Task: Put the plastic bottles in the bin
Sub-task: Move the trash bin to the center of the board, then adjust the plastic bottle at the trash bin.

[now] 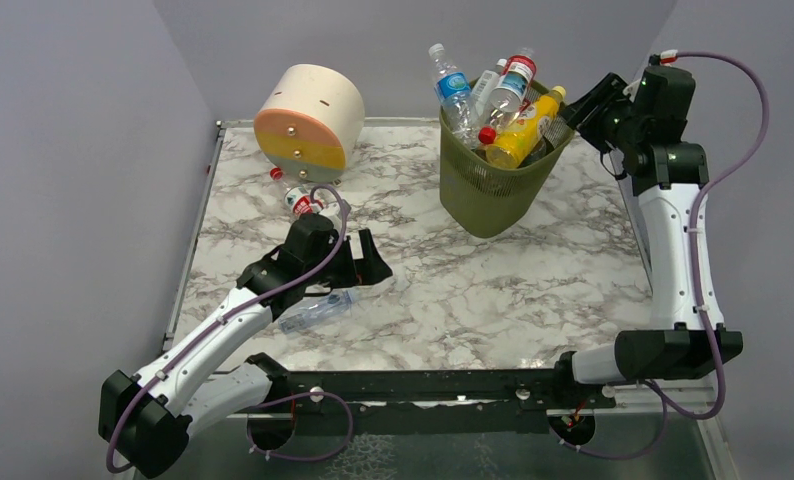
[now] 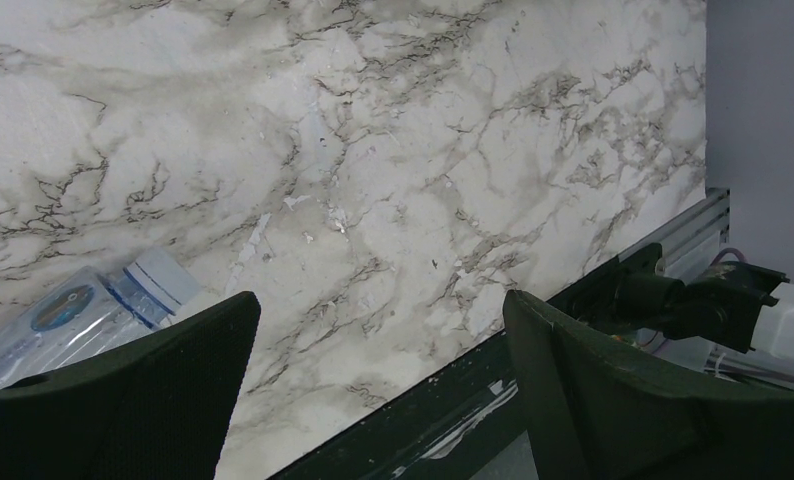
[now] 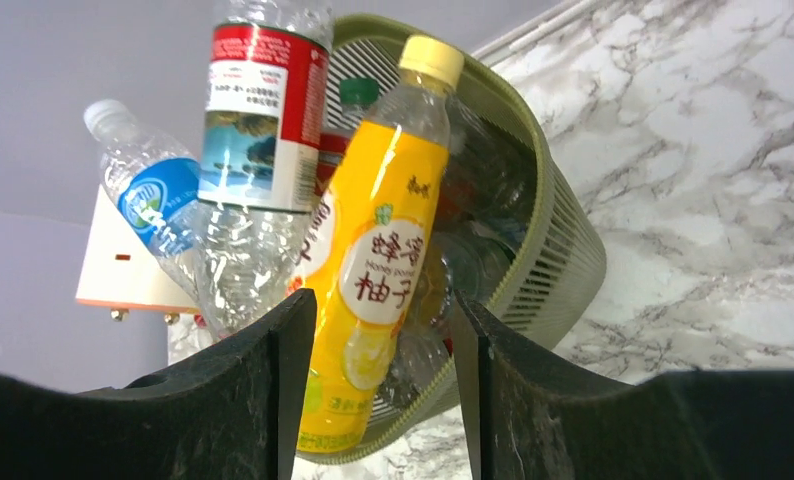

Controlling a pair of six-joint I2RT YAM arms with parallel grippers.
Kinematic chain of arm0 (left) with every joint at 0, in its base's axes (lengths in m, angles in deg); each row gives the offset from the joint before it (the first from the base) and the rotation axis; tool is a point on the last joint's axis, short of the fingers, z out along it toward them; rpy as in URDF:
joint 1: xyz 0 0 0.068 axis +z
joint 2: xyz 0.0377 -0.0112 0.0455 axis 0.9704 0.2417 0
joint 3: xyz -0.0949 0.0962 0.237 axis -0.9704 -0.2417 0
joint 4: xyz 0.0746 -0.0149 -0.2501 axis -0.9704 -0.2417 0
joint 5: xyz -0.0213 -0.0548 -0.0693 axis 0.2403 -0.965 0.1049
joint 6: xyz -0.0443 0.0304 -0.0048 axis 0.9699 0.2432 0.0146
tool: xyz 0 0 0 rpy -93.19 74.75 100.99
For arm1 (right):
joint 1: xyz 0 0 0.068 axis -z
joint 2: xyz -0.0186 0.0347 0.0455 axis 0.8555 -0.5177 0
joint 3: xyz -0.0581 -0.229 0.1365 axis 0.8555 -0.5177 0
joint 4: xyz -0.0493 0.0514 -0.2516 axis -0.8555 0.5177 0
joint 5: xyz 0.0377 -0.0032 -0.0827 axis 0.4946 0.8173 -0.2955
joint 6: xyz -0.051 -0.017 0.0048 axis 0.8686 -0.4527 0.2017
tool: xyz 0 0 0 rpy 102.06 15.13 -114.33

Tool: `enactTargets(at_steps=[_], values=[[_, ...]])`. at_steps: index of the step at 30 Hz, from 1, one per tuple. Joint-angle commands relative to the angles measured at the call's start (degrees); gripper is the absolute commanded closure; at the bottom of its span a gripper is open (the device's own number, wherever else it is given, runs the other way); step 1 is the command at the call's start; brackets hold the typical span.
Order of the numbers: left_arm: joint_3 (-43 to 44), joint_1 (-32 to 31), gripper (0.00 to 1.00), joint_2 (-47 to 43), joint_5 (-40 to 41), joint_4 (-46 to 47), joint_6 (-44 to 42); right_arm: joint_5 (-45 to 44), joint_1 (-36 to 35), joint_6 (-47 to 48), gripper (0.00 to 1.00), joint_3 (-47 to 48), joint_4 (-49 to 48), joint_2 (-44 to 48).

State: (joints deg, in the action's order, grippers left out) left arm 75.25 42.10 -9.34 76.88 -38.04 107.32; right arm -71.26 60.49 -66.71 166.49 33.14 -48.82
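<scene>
The olive-green mesh bin [image 1: 493, 195] stands at the back right, packed with bottles that stick out above its rim. Among them are a yellow bottle [image 1: 521, 135], a blue-labelled one [image 1: 454, 92] and a red-labelled one [image 1: 510, 82]. My right gripper [image 1: 576, 108] hovers at the bin's right rim, open, its fingers apart just short of the yellow bottle [image 3: 383, 230], which leans in the bin [image 3: 563, 260]. My left gripper [image 1: 371, 268] is low over the table, open and empty. A clear bottle [image 1: 318, 310] lies just beside it [image 2: 93, 310].
A cream-orange-yellow round drawer box [image 1: 308, 115] sits at the back left. Another small bottle [image 1: 300, 200] lies on the marble in front of it, with a red cap [image 1: 276, 173] on its neck. The black front rail [image 1: 423, 385] borders the near edge.
</scene>
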Motion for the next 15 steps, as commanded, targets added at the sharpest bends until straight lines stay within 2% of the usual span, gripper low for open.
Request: enactTargets(at_steps=[1, 9, 13, 15], values=[[2.32, -0.46, 0.02, -1.27, 1.95, -0.78, 0.13, 0.52, -0.18, 1.93, 0.45, 4.25, -1.98, -4.66], [3.64, -0.45, 0.02, -0.90, 3.01, -2.25, -0.25, 2.01, -0.18, 1.98, 0.45, 6.36, -3.83, -11.99], [3.90, -0.45, 0.02, -0.42, 3.33, -2.48, -0.41, 3.12, -0.18, 0.64, 0.39, 3.30, -7.59, -12.15], [4.12, -0.45, 0.02, -0.04, 3.44, -2.54, -0.51, 4.02, -0.18, 0.35, 0.33, 2.96, -8.80, -12.72]])
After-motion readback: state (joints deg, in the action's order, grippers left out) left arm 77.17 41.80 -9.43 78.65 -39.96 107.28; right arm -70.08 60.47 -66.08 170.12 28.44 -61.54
